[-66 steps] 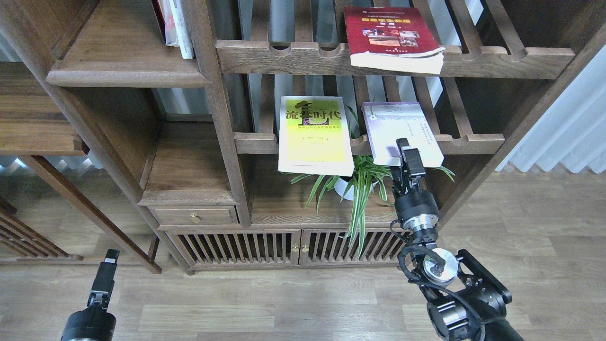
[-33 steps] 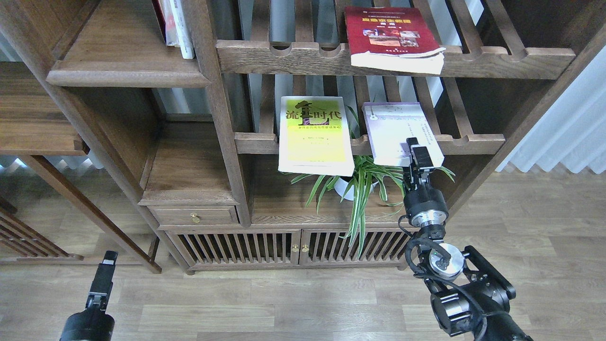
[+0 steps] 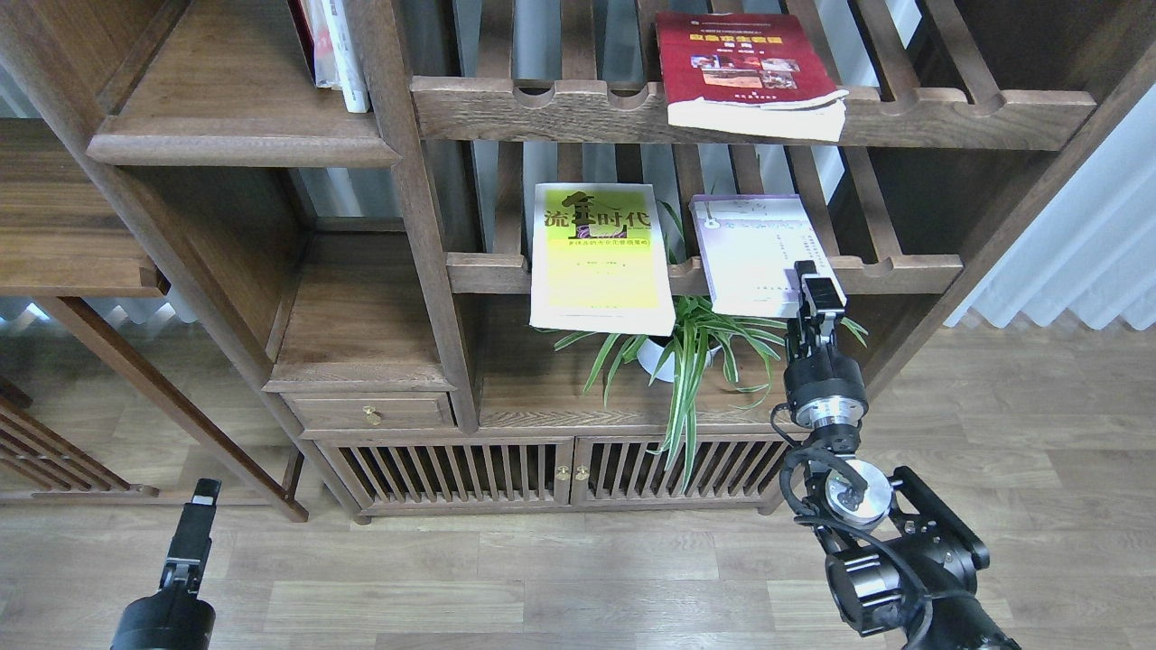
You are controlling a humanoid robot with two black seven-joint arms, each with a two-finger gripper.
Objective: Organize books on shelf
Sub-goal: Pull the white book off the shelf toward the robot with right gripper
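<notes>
Our right gripper (image 3: 815, 287) sits at the lower right corner of the lavender-white book (image 3: 763, 253); we cannot tell whether its fingers are spread or pinching. Our left gripper (image 3: 200, 506) hangs low at lower left over bare plank floor (image 3: 578, 578), its state also unreadable. The lavender-white book and the yellow-green book (image 3: 599, 257) lie flat, overhanging the scalloped rail of the middle slatted rack (image 3: 903, 269). The dark red book (image 3: 745, 68) overhangs the upper rack. The solid shelf (image 3: 217, 99), upper left, has a thick rounded front edge and holds upright books (image 3: 334, 50) at its right end. A leafy potted plant (image 3: 691, 348) occupies the compartment below.
</notes>
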